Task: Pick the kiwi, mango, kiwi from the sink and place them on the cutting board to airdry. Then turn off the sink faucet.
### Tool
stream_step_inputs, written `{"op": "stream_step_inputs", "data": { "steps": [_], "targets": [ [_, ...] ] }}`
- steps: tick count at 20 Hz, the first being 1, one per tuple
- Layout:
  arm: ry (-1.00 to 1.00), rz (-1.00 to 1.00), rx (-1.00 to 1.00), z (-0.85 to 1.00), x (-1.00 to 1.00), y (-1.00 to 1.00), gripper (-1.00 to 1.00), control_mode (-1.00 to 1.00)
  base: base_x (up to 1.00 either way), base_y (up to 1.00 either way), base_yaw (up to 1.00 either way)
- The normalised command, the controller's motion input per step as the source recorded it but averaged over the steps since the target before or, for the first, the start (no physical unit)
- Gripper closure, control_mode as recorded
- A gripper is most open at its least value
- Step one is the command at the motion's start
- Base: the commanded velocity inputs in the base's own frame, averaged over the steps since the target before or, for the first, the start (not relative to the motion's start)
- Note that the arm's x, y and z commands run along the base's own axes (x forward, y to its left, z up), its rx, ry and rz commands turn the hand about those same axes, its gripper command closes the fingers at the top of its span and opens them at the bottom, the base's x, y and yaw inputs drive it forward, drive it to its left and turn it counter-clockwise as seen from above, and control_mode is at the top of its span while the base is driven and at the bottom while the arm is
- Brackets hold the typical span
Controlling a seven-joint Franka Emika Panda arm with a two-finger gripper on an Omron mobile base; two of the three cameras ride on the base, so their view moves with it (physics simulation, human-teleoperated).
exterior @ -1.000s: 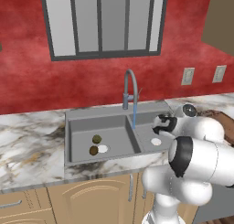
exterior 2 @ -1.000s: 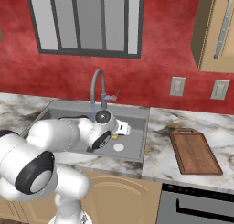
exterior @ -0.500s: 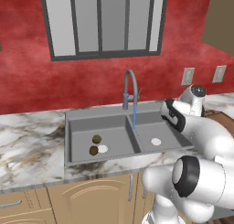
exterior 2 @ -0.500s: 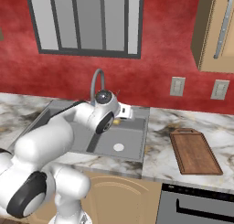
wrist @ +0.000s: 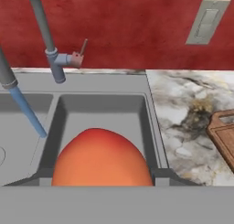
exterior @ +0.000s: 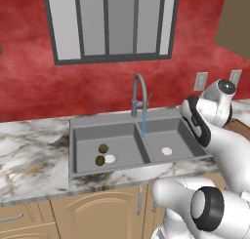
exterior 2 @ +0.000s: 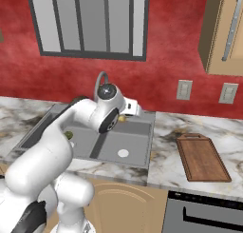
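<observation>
Closest to the hand camera, the oval orange-yellow mango with a reddish blush (wrist: 101, 158) bulks up at the bottom of the hand view, pinched in the two-finger end effector (exterior 2: 124, 117), whose fingers show on either side of the fruit. In the right base view a small yellow part of the fruit shows at the end effector, held above the back part of the right basin of the grey double-basin rectangular sink (exterior 2: 137, 157). Below and beyond the fruit lies the right basin, its white round drain disc (exterior: 166, 150) bare. In the left basin the olive-green round kiwi (exterior: 103, 148) and the darker brown round kiwi (exterior: 100, 160) sit close together, the brown one touching or just beside that basin's white drain disc (exterior: 110, 158). Behind the divider rises the tall slim grey metal gooseneck faucet (exterior: 138, 97), with a thin blue stream (exterior: 143, 123) falling from its spout into the sink. To the right, on the marbled white counter (exterior 2: 166, 165), the flat rectangular reddish-brown wooden cutting board (exterior 2: 202, 157) lies well apart from the sink, with nothing on it. Farthest back stands the red wall (exterior 2: 166, 56).
</observation>
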Motion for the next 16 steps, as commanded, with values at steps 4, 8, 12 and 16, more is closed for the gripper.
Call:
{"op": "stream_step_inputs", "data": {
  "steps": [4, 8, 12, 16],
  "targets": [
    [-0.03, 0.0, 0.0, 0.42, -0.26, 0.0, 1.0, -1.0, 0.0, 0.0, 0.0],
    [0.0, -0.01, 0.0, 0.35, -0.24, 0.0, 1.0, -1.0, 0.0, 0.0, 0.0],
    [0.03, -0.12, 0.0, 0.17, -0.19, 0.0, 1.0, -1.0, 0.0, 0.0, 0.0],
    [0.03, -0.17, 0.0, 0.03, -0.19, 0.0, 1.0, -1.0, 0.0, 0.0, 0.0]
  ]
}}
